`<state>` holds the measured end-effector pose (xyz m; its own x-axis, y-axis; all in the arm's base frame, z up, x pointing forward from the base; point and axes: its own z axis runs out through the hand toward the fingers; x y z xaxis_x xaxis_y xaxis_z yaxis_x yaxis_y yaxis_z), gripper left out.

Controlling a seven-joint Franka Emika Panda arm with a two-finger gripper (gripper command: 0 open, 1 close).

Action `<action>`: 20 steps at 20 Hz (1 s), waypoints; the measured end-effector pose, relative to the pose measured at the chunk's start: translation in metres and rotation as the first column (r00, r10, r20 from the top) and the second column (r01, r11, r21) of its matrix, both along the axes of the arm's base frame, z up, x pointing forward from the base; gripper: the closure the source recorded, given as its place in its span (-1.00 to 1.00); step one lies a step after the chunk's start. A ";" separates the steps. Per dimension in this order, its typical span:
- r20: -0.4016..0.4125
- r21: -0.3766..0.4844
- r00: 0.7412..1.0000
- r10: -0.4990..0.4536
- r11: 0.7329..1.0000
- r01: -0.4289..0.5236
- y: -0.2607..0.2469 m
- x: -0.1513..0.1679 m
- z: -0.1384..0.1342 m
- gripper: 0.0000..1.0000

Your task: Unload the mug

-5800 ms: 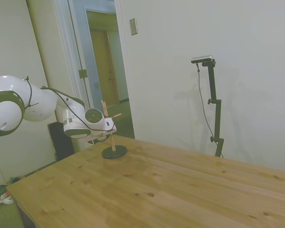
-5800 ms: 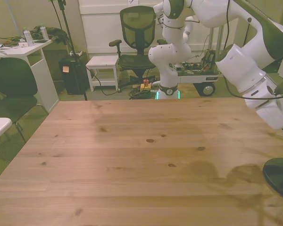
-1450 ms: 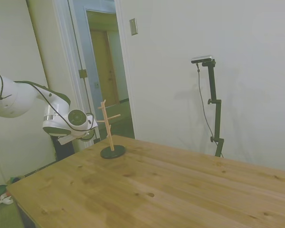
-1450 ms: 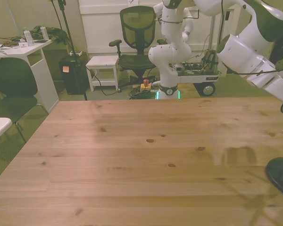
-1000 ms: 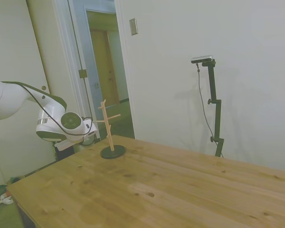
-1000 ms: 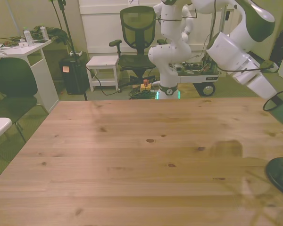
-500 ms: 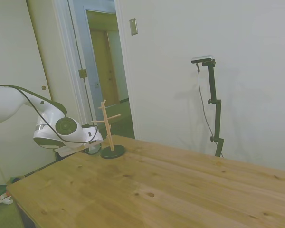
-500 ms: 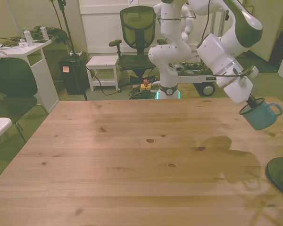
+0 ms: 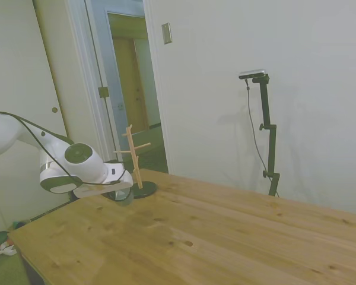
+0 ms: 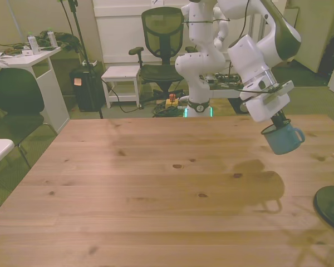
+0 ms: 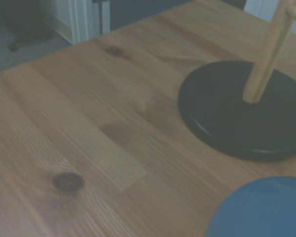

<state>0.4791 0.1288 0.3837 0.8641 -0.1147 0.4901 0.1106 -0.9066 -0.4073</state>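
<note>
I had the mug (image 10: 282, 138) off the peg stand (image 9: 136, 161) and up in the air, so this was the carry step, with the set-down not yet done. The end effector (image 10: 278, 123) was closed on the mug's rim, one finger going down inside it, and the mug hung tilted below the wrist, handle pointing to the front view's right. It was clear of the table (image 10: 156, 200), above its shadow, and well apart from the stand's dark round base (image 10: 330, 207) at the front view's right edge. From the side view the mug was a blurred shape just beside that base, low over the wood. In the wrist view the base and the wooden post filled one corner, and a blue curve of the mug (image 11: 259, 210) sat at the edge.

My call for the next move: lower it onto bare wood away from the stand, level the mug so its bottom lands flat, then let go.

No brand, label or writing could be read on anything.
</note>
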 end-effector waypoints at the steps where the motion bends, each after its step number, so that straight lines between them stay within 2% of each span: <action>1: -0.023 -0.009 1.000 -0.007 1.000 0.007 -0.001 0.001 0.000 1.00; 5: -0.119 -0.022 0.992 -0.035 0.999 0.033 -0.001 0.001 0.008 1.00; 8: -0.201 -0.035 0.977 -0.065 0.998 0.059 -0.011 0.001 0.014 1.00; 11: -0.245 -0.059 0.964 -0.107 0.994 0.096 -0.025 0.010 0.016 1.00; 15: -0.309 -0.085 0.938 -0.157 0.987 0.138 -0.041 0.024 0.007 1.00; 20: -0.345 -0.108 0.916 -0.203 0.979 0.176 -0.053 0.040 -0.005 1.00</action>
<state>0.5190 0.0756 0.3784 0.9479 -0.2689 0.1709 -0.2046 -0.9250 -0.3203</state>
